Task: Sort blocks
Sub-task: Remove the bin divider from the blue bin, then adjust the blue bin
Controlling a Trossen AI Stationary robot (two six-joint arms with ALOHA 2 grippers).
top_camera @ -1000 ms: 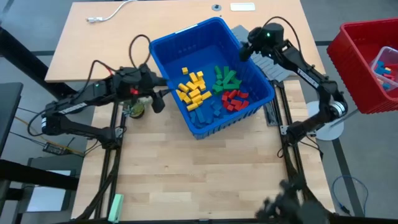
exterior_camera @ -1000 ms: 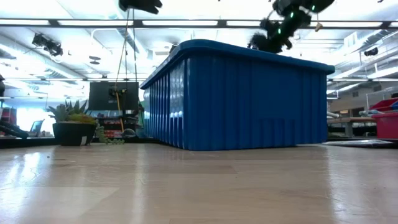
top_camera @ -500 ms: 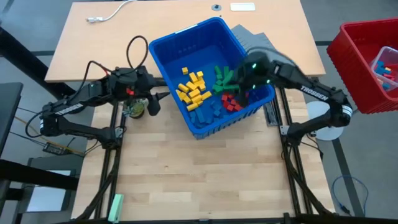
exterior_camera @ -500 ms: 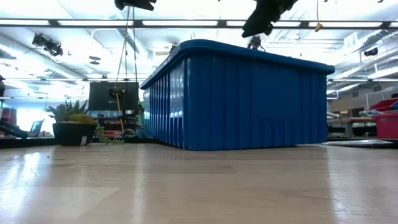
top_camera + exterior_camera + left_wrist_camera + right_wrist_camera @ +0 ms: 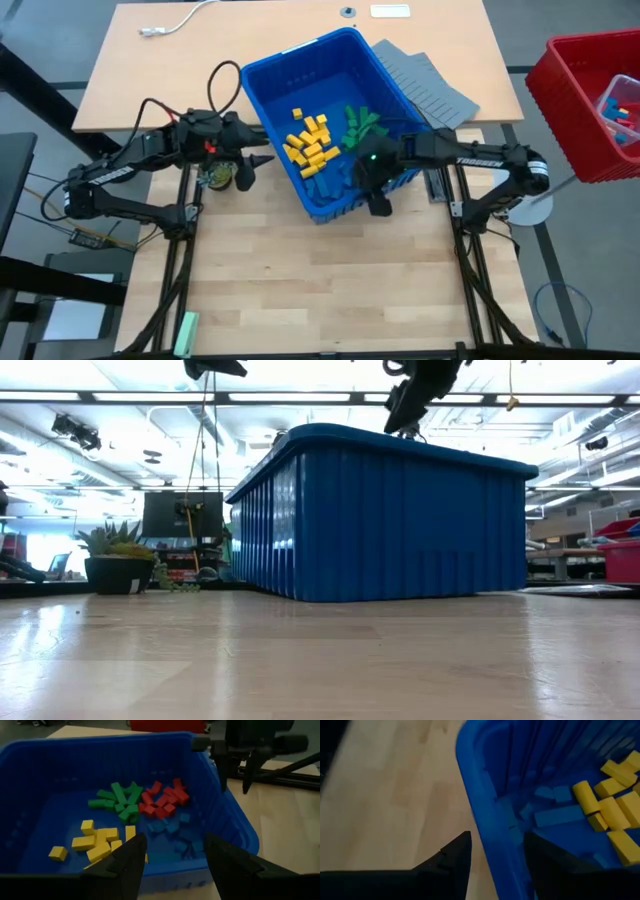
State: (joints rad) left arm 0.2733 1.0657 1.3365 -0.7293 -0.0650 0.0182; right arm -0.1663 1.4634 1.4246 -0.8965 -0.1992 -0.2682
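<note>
Left gripper (image 5: 262,160) fingers parted, arm extended, level. Right gripper (image 5: 378,203) fingers parted, empty, arm reaching across.

This looks like a robotics lab set inside a large open office or workshop hall. Two dark robot arms (image 5: 130,175) are mounted on metal frames at a pale wooden table (image 5: 300,290), with loose cables running off its side. The low view shows a high ceiling with long strip lights (image 5: 120,397) and exposed fittings, a dark monitor (image 5: 182,515) and cluttered shelves beyond, and a potted plant (image 5: 118,558) on the table. A red crate (image 5: 585,100) of parts stands beside the table, raised above the grey carpeted floor.
</note>
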